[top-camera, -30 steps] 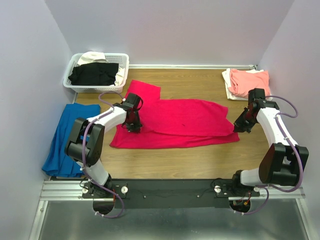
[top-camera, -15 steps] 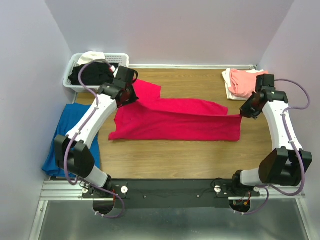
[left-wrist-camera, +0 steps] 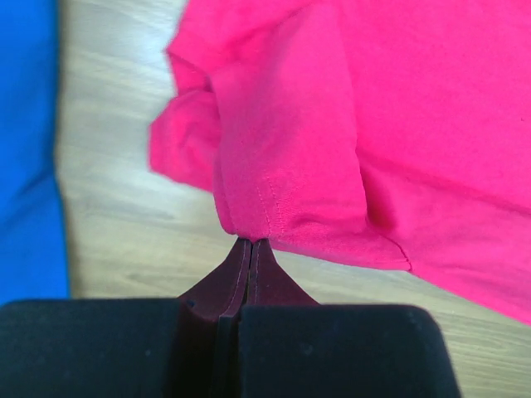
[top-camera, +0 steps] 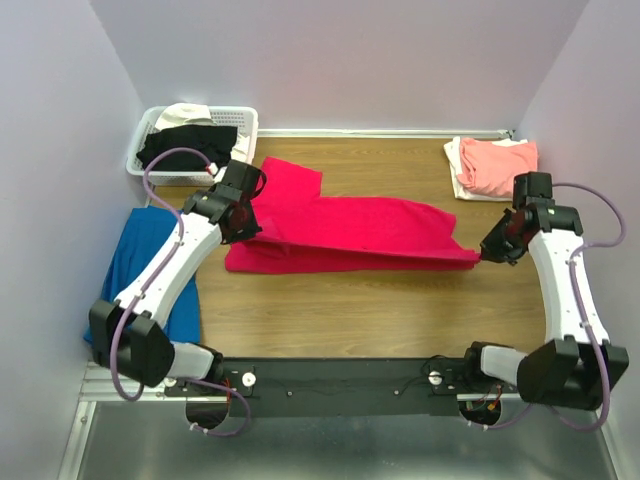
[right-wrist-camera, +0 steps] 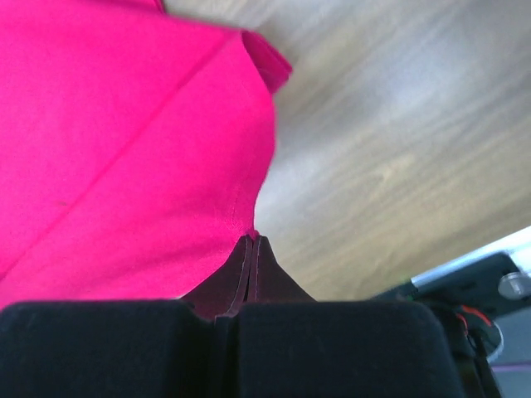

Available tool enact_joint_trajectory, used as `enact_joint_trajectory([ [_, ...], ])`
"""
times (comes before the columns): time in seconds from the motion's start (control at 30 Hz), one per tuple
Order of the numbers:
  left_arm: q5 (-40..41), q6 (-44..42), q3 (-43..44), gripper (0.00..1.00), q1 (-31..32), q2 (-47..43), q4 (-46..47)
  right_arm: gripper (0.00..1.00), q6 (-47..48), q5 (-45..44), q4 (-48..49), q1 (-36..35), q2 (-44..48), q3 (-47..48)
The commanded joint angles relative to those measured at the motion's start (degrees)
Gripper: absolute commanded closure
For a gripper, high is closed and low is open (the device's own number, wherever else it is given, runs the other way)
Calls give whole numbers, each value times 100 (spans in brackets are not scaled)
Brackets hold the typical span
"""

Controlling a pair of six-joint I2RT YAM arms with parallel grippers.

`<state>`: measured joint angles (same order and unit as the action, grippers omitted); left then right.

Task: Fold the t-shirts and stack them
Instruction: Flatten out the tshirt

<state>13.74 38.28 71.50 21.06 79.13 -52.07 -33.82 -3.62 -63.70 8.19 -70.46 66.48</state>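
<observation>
Found the crimson-red t-shirt (top-camera: 350,232) drawn out long across the middle of the wooden table (top-camera: 380,310), strung between the two arms. Spotted the left gripper (top-camera: 245,222) clamped at the shirt's left end, near the white lattice basket (top-camera: 248,118). Checked the left wrist view and found the dark red fingers (left-wrist-camera: 232,278) pressed flat together, no gap, nipping a doubled fold of red cloth with a stitched hem right at the tips. Over to the other side: saw the right gripper (top-camera: 487,250) biting the shirt's right corner, drawn out to a point. Confirmed it up close, with the fingers (right-wrist-camera: 236,278) squeezed together on the very edge of the fabric and bare wood beyond. Noted a black t-shirt (top-camera: 188,147) heaped in the basket, a pale t-shirt (top-camera: 182,113) poking out behind it. Picked out a salmon-pink t-shirt (top-camera: 497,165) folded on a cream t-shirt (top-camera: 455,165) at the table's back right corner, well apart from the red one. Clocked a blue cloth (top-camera: 140,265) along the left edge, beside the left arm.
</observation>
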Motion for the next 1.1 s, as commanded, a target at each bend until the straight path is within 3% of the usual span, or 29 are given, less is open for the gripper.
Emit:
enact_joint_trajectory([
  [0.0,744,205,118,100,-40,-881,-742,99,-45,-34,-722,-10,664,163],
  [0.1,806,224,153,100,-58,-1189,-796,99,-115,-200,-784,-10,744,260],
  [0.23,727,136,232,100,-137,-1041,-480,99,-273,-183,-119,-10,481,304],
  [0.4,578,-171,1013,100,-619,-137,372,99,-406,-201,893,-10,-614,813],
  [0.47,403,-443,1382,100,-795,441,784,99,-327,-157,1201,-10,-1126,1445],
  [0.57,297,-716,2514,100,-1095,1486,918,99,-116,-113,1422,-10,-2172,2630],
  [0.63,209,-1006,3743,100,-1226,2059,901,99,15,18,1431,-10,-2917,3403],
  [0.67,43,-1103,4218,100,-1253,2663,875,99,51,89,1439,-10,-3174,4199],
  [0.7,-11,-1191,5345,100,-1271,2965,718,99,86,298,1431,-10,-3359,4581],
  [0.8,-379,-1446,7588,100,-1350,4099,549,99,148,685,1405,-1,-3966,6049],
  [0.87,-1000,-1447,7230,100,-1516,3656,1180,99,201,809,1378,-10,-4116,6595],
  [0.93,-1119,-1438,6808,100,-1552,3286,1647,99,270,977,1387,-1,-3959,6756],
  [1.0,-1058,-1595,6257,100,-1552,2645,1927,99,323,1047,1378,-10,-3444,6450],
  [1.07,-891,-1762,5868,100,-1552,2031,1982,99,438,1082,1553,-10,-2889,5442],
])
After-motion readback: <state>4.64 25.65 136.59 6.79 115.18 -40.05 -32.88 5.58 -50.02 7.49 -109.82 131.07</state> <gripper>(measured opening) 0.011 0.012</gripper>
